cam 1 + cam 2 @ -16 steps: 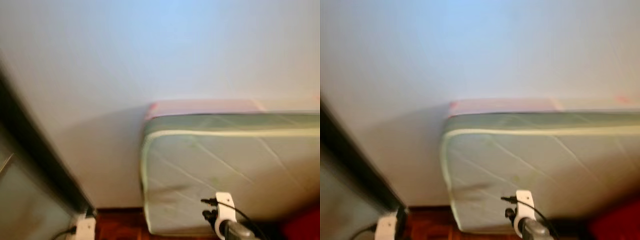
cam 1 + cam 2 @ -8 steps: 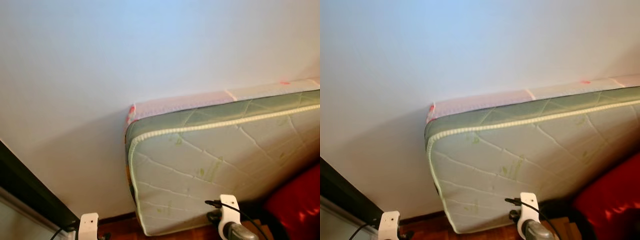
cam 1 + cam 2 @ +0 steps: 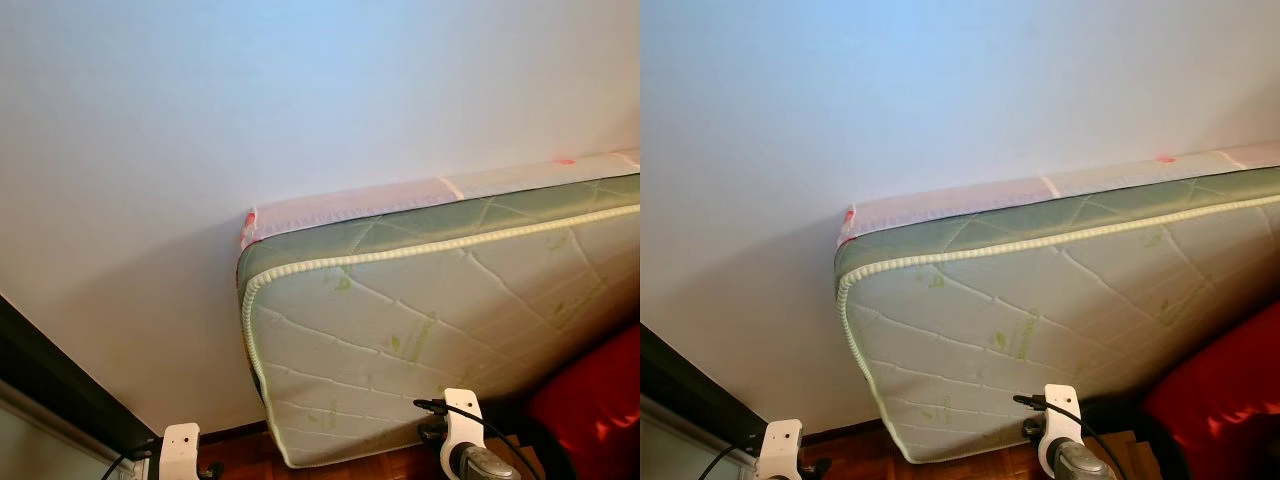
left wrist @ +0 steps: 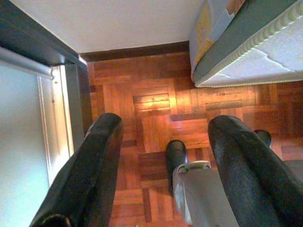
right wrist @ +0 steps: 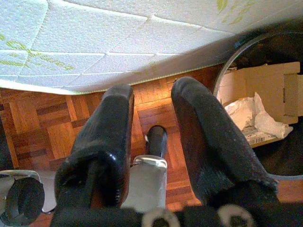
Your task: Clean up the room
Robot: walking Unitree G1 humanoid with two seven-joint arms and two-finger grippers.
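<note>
Both arms hang low by my sides, their white wrist mounts showing at the bottom of the head views: left wrist (image 3: pixel 180 446), right wrist (image 3: pixel 462 428). My left gripper (image 4: pixel 168 125) is open over bare parquet floor (image 4: pixel 151 104), holding nothing. My right gripper (image 5: pixel 154 90) is also open and empty, pointing down at the floor beside a round dark bin (image 5: pixel 226 66). The bin holds a cardboard box (image 5: pixel 272 85) and crumpled white wrapping (image 5: pixel 246 111). My own foot (image 5: pixel 156 139) shows between the fingers.
A green-and-white quilted mattress (image 3: pixel 420 330) leans on its side against the white wall (image 3: pixel 250 120). A red soft thing (image 3: pixel 595 400) lies at its right end. A dark door frame (image 3: pixel 50 370) with a metal rail (image 4: pixel 59 113) stands on the left.
The head camera has turned and steadied: the blurred picture is now sharp, and the mattress sits tilted and further left in it. The arms hang as before.
</note>
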